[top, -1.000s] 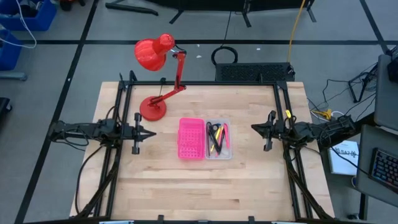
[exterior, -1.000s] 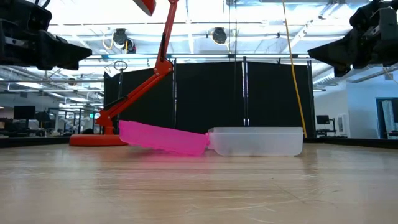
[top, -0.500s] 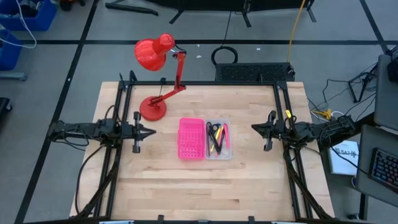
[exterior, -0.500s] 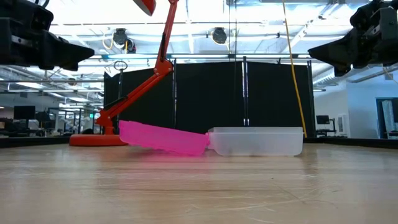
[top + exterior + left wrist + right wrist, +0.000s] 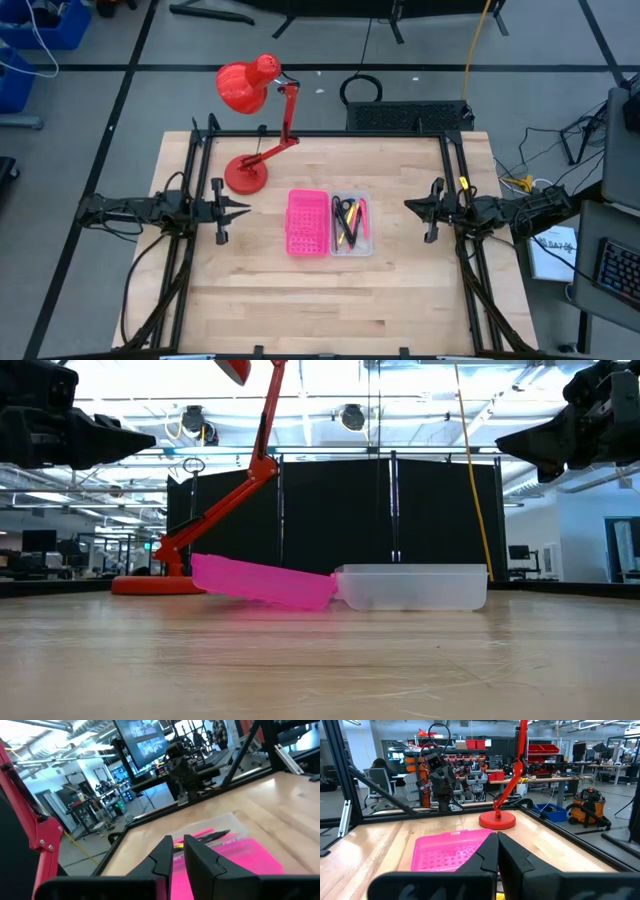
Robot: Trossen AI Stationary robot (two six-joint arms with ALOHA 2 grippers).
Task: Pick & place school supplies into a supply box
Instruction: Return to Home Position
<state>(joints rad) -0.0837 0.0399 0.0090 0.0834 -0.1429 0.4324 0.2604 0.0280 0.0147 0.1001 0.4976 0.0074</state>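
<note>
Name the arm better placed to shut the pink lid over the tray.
Left. The left gripper hangs beside the pink lid; the right gripper faces the clear tray, which already holds the supplies.

On the table: 1 supply box [image 5: 320, 222], 1 red desk lamp [image 5: 252, 100], and 2 arms' grippers.

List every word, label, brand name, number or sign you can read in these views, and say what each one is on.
None can be read.
Large monitor behind the table, left wrist view: shows a picture, any writing too blurred to read.
Paper sheet beside the table, high view: print too small to read.
Supply box, red desk lamp, left gripper and right gripper: no markings visible.
</note>
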